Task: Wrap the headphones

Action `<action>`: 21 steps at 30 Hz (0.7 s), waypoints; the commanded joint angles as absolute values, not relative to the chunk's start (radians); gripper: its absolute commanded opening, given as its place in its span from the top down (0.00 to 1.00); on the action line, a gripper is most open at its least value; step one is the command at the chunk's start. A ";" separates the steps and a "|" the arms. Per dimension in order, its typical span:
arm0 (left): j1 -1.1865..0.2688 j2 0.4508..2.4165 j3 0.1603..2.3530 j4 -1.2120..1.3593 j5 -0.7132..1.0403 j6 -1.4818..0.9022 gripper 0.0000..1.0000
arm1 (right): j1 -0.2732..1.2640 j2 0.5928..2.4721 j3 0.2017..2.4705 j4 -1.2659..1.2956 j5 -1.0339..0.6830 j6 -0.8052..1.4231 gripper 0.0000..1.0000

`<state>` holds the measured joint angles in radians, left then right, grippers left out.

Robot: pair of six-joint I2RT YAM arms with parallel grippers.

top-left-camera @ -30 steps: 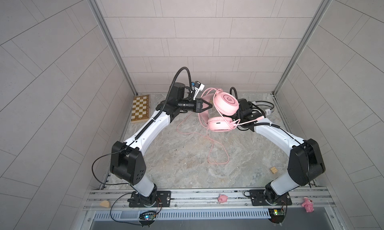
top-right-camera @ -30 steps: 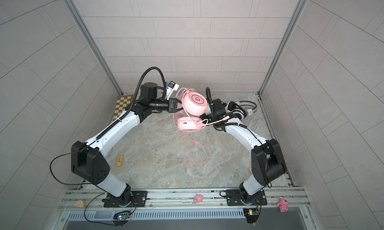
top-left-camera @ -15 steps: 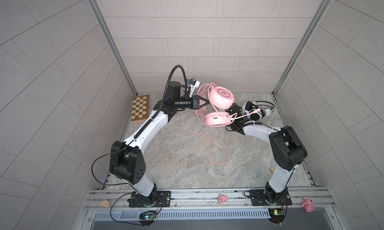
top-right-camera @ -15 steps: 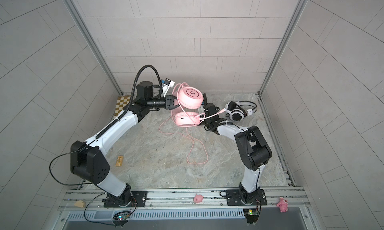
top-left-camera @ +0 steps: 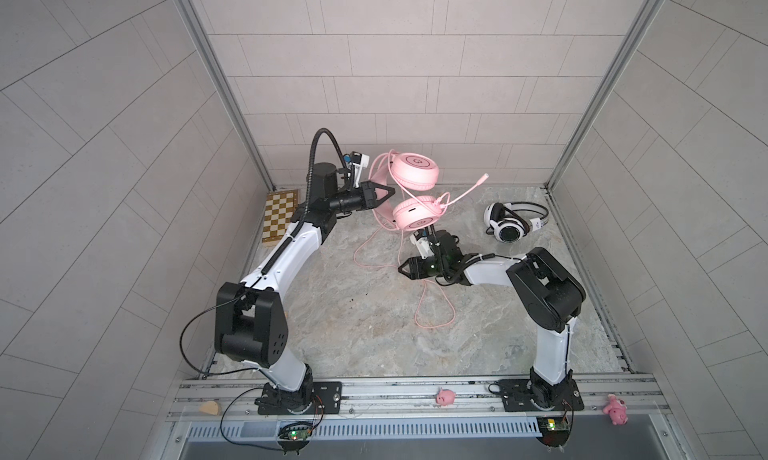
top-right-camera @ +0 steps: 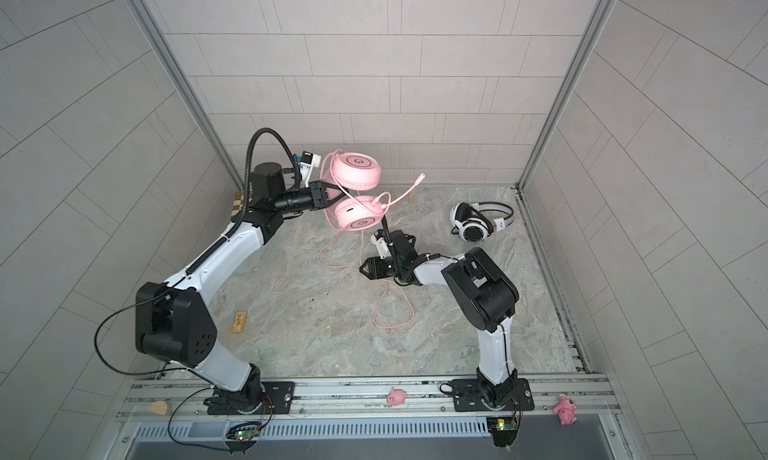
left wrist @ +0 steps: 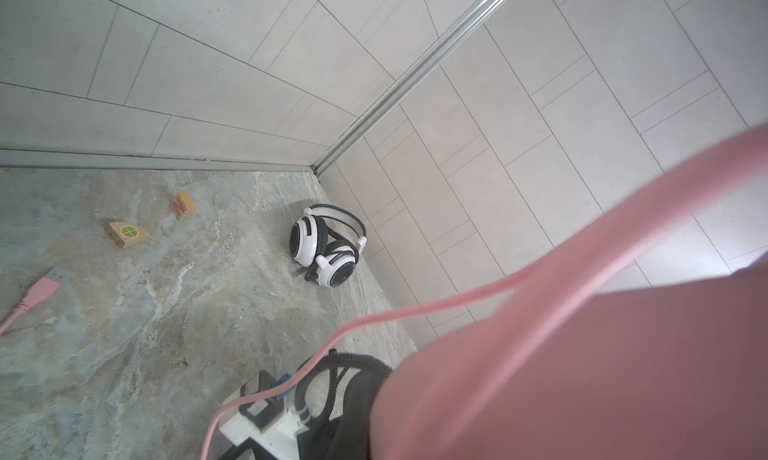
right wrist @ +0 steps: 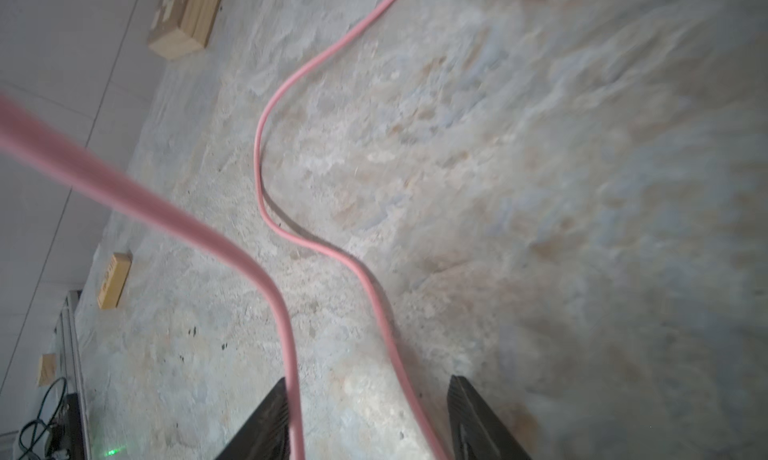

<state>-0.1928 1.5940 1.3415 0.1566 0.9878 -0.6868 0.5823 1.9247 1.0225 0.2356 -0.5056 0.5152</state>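
Observation:
The pink headphones hang in the air at the back, one cup above the other, with the boom mic sticking out to the right. My left gripper is shut on their headband; in the left wrist view the pink headphones hide its jaws. Their pink cable drops to the floor in loops. My right gripper is open, low over the floor, and two strands of the pink cable run loose between its fingers. The white headphones lie at the back right.
A chessboard lies by the left wall. Small wooden blocks sit on the floor, one near the left arm. The cable's pink plug rests on the floor. Two pink pig toys sit on the front rail.
My right gripper has left the pink headphones, opened, and dropped to the floor by the cable. The left gripper has lifted the headphones higher and the boom mic has swung out.

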 commanded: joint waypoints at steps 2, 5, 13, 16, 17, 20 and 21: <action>-0.147 1.545 1.318 0.333 0.997 -0.810 1.00 | 0.597 1.820 0.971 0.170 -0.486 0.479 0.52; -0.106 1.546 1.297 0.410 0.990 -0.875 1.00 | 0.608 1.773 0.923 0.135 -0.466 0.468 0.70; -0.028 1.570 1.237 0.559 0.916 -1.021 1.00 | 0.687 1.692 0.904 -0.007 -0.369 0.431 0.95; -0.010 1.574 1.220 0.526 0.854 -1.020 1.00 | 0.727 1.675 0.970 -0.162 -0.361 0.391 0.97; -0.003 1.574 1.215 0.513 0.834 -1.021 1.00 | 0.741 1.665 0.981 -0.190 -0.354 0.382 0.97; 0.026 1.572 1.200 0.481 0.786 -1.016 1.00 | 0.781 1.615 0.985 -0.255 -0.315 0.360 0.98; 0.038 1.572 1.198 0.470 0.773 -1.014 1.00 | 0.790 1.598 0.983 -0.281 -0.302 0.355 0.98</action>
<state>0.0078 1.5921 1.2007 0.4332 0.8322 -0.9798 0.7689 1.6604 0.9722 -0.1421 -0.3580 0.3973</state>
